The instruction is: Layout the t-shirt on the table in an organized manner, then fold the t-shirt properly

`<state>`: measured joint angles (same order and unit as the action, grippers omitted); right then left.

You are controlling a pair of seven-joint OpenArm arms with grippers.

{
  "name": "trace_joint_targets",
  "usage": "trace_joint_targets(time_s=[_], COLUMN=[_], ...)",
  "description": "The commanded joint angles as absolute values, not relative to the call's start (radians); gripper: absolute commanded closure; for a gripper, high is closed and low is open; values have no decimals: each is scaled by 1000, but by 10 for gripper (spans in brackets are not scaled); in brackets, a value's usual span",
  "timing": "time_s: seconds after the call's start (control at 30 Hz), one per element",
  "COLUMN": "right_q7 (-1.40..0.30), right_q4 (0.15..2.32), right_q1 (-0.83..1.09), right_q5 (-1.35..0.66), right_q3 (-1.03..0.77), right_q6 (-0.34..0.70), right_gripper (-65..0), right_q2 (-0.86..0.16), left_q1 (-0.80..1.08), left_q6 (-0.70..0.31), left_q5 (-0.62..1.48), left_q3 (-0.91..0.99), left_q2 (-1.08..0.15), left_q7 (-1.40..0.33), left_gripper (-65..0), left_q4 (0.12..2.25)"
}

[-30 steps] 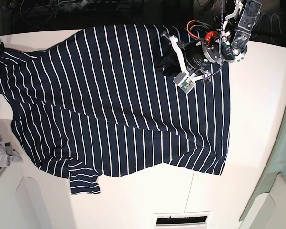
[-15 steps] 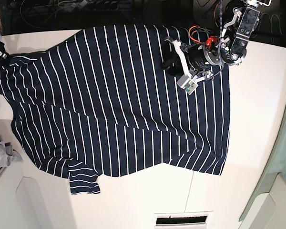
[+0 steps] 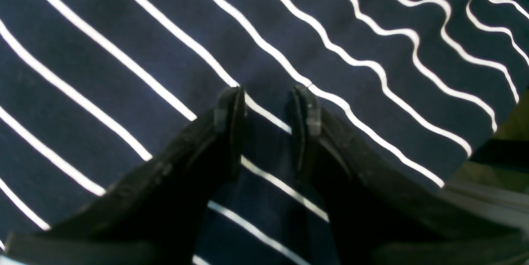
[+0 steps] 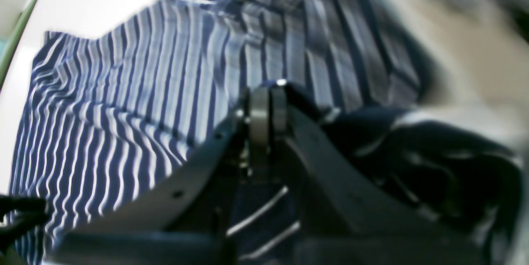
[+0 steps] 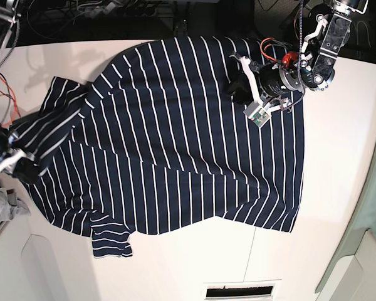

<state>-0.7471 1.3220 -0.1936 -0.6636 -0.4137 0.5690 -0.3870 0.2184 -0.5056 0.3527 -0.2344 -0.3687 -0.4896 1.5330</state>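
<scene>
We see the navy striped t-shirt (image 5: 175, 138) spread across the white table (image 5: 338, 157). At the shirt's nine o'clock edge the right gripper (image 4: 266, 91) has its jaws together, pinching the t-shirt, with fabric folded over near it. At one o'clock the left gripper (image 3: 266, 103) sits over the cloth, its fingers (image 3: 229, 112) apart and gripping nothing.

T-shirt (image 5: 175, 138) spread on table (image 5: 338, 157); left gripper (image 5: 238, 91) over far right part; cloth (image 5: 0, 210) at left edge.
</scene>
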Motion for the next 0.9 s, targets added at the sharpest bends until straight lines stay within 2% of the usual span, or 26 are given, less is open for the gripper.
trace_joint_targets(time_s=[0.0,0.03,0.07,0.13,0.17,0.2,0.47,0.67,0.87], right_q7=[-731,-733,-733,-733,-733,-738,-819,-805,-756], right_q4=[1313,1292,1272,1241,1240,1241,1249,1249,1249], right_q1=[-234,-257,-276,-294,-292,-289,-282,-216,-92], right_q5=[-640,-605,-579,-553,-554,-554,-585,-585,-642], right_q3=[-386,-354,-327,-286,-274,-270,-407,-503,-616], right_q6=[559,550,545,535,535,535,535,535,527], right_gripper=[0,0,-57,-257,-318,-334,-331,-331,-331], right_q2=[-386,-369,-354,-332,-326,-323,-350,-399,-421], left_q1=[213,213,214,215,216,217,241,238,238], left_q6=[-505,-505,-505,-505,-505,-505,-505,-504,-501], left_q5=[347,347,347,347,347,347,347,347,356], left_q3=[-230,-230,-230,-230,-230,-230,-230,-230,-230], left_q2=[-380,-381,-381,-381,-381,-381,-422,-474,-477], left_q7=[-494,-494,-495,-500,-503,-506,-505,-505,-497], left_gripper=[-202,-202,-202,-202,-202,-202,-202,-202,-202], left_q4=[1541,1541,1541,1541,1541,1541,1541,1541,1541])
